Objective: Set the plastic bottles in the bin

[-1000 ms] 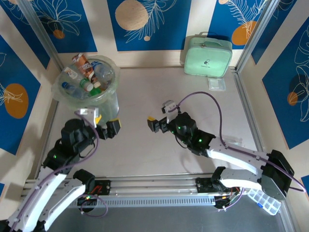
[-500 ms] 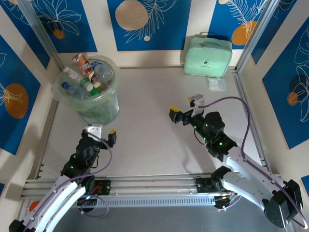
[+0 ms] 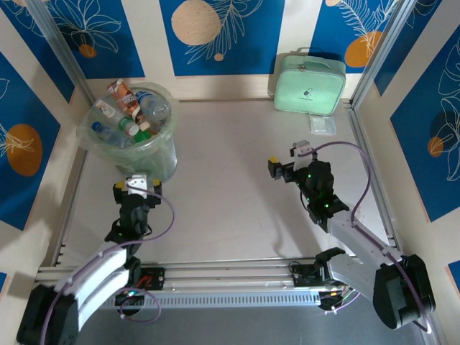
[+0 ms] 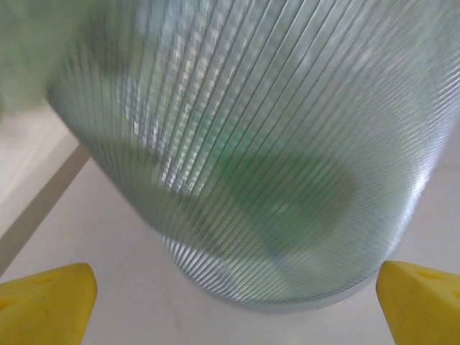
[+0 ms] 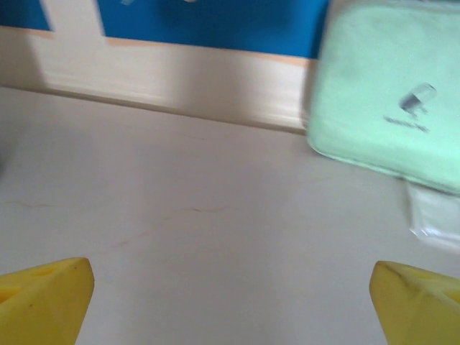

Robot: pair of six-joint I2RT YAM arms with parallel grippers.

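A few plastic bottles (image 3: 133, 108), mostly clear with blue caps, some with green or red-orange labels, lie heaped in the round translucent pale-green bin (image 3: 164, 159). The bin has a clear bag liner and stands at the far left of the pale bench (image 3: 215, 208). From above, the left fingers (image 3: 120, 191) sit just on the near side of the bin, pointing toward it and apart from its wall. The right fingers (image 3: 273, 162) hang over bare bench right of centre. A mint-green zippered case (image 3: 309, 85) leans against the back wall at the far right, with a small clear packet (image 3: 323, 123) on the bench just in front of it.

In the left wrist view, the bin's ribbed wall (image 4: 251, 144) looms close, a green shape blurred behind it. The two yellow fingertips (image 4: 47, 302) sit at the bottom corners, spread wide with nothing between them.

In the right wrist view, the yellow fingertips (image 5: 43, 298) are likewise wide apart and empty over the bench. The case (image 5: 388, 93) is ahead to the right, the packet (image 5: 435, 215) below it.
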